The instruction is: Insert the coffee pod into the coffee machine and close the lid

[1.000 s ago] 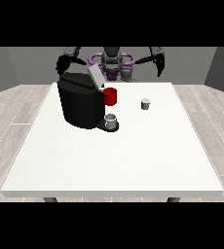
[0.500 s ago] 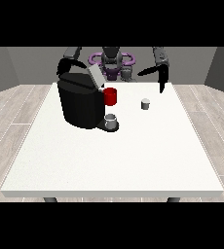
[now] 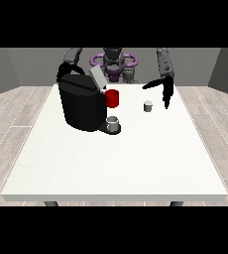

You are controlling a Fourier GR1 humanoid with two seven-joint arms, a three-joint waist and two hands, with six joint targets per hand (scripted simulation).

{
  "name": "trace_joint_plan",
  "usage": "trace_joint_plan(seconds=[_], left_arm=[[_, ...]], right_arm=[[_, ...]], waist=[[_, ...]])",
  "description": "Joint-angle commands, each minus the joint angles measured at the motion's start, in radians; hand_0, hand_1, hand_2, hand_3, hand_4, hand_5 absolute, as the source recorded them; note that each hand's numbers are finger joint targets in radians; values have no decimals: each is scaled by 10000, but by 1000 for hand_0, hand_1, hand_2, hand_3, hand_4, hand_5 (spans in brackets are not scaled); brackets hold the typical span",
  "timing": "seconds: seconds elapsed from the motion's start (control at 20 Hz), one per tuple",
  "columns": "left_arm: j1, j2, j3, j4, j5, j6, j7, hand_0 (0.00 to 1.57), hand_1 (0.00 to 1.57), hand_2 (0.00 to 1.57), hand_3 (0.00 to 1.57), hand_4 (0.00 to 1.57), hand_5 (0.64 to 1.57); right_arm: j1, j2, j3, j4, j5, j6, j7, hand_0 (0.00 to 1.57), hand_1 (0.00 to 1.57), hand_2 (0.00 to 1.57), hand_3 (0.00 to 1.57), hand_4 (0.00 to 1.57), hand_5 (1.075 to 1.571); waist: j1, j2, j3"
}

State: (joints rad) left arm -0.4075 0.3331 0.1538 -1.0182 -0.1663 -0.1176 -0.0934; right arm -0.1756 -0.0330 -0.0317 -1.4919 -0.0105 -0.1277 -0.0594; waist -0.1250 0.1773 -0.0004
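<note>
**Hand above the pod, nothing held yet**

Over the far right part of the table (image 3: pixel 136 163), the hand at the view's right (image 3: pixel 164 89) hangs with its fingers pointing down and its thumb stretched out sideways; they are spread apart and hold nothing. Just beside this hand, toward the machine and a little lower, the coffee pod (image 3: pixel 147 106) stands upright on the table, apart from the fingers. Farther on that side is the coffee machine (image 3: pixel 84 104), with its lid (image 3: pixel 97 78) tilted up, a red part (image 3: pixel 112 98) at its front and a small grey cup (image 3: pixel 113 122) at its base.

I think the main risk is that the fingers come down slightly beside the pod. Since it is small and probably light, it could tip or roll away. A later risk: a pod carried crooked may not enter the opening.

The hand at the view's left (image 3: pixel 62 72) is near the machine's back; whether it is open I cannot tell.
</note>
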Motion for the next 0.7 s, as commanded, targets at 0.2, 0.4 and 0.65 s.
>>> trace_joint_plan(seconds=[0.2, 0.4, 0.65], left_arm=[[-515, -371, -774, 1019, -1123, 280, 309, 0, 0, 198, 0, 0, 1571], [-926, -204, -653, 2041, -1611, 736, -142, 223, 223, 529, 222, 0, 1571], [-749, -112, -958, 2235, -2083, 642, 89, 758, 758, 820, 513, 0, 1571]], right_arm=[[-236, -259, -390, 1183, -11, 61, -149, 0, 0, 0, 0, 422, 1571], [-330, -199, -42, 711, 383, -237, 618, 0, 0, 0, 0, 412, 1571], [-353, -142, -645, 1414, -219, -87, -176, 0, 0, 0, 0, 386, 1571]], waist=[[184, -248, 5], [-67, -222, 2], [266, -373, 6]])
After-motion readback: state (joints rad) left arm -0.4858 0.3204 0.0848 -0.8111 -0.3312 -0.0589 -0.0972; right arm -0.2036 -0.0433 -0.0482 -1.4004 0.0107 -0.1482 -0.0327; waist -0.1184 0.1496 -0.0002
